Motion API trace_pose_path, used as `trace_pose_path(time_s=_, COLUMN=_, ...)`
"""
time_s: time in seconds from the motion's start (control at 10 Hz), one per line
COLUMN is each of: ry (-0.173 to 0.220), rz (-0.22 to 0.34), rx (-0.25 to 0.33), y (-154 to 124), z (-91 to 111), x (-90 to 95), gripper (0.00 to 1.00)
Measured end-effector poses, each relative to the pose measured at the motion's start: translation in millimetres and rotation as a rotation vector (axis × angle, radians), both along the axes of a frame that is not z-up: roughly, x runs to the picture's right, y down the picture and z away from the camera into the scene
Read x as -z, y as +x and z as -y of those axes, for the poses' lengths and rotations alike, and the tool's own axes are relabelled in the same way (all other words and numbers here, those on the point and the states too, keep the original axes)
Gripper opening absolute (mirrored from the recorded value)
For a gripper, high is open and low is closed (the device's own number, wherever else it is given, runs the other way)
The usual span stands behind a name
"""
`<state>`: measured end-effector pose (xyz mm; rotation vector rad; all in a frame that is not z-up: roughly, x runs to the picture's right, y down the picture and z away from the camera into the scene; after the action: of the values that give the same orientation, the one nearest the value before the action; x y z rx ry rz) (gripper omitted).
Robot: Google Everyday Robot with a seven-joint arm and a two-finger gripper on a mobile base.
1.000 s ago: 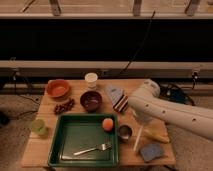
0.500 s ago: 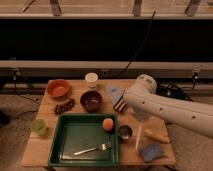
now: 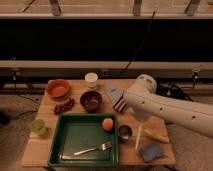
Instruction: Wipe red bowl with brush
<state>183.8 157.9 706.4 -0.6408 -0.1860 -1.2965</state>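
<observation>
The red bowl (image 3: 58,89) is seen at the table's (image 3: 35,150) far left corner. The brush (image 3: 138,136) is noted right of the green tray (image 3: 60,150). The gripper (image 3: 139,117) is located directly above it, largely hidden under the arm, jaws pressed together; a grip cannot be confirmed

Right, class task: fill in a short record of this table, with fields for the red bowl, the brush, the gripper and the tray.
red bowl: upright, back left corner of the table
brush: right of the tray, pale handle, beside a yellow tool
gripper: mostly hidden under the arm, over the table's right side, fingers shut, far from the red bowl
tray: green, holds a fork and a round orange thing
</observation>
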Motion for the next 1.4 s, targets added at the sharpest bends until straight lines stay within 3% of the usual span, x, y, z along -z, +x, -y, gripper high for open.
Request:
trace_pose_path(time_s=0.2, ry=0.001, rz=0.005, rx=0.007, y=-1, z=0, x=-0.4, gripper=0.0)
trace_pose_path(time_s=0.4, ry=0.004, rz=0.049, rx=0.044, y=-17, z=8, x=4.2, gripper=0.0)
trace_pose_path(time_s=0.9, ry=0.003, rz=0.19, rx=0.209, y=-113, z=38, x=27.1, gripper=0.0)
trace_pose_path(time_s=1.1, ry=0.003, rz=0.258, rx=0.262, y=-157, z=51, x=26.4, gripper=0.0)
trace_pose_path(time_s=1.4, ry=0.005, rz=0.35, rx=0.295, y=-211, z=68, x=18.2, gripper=0.0)
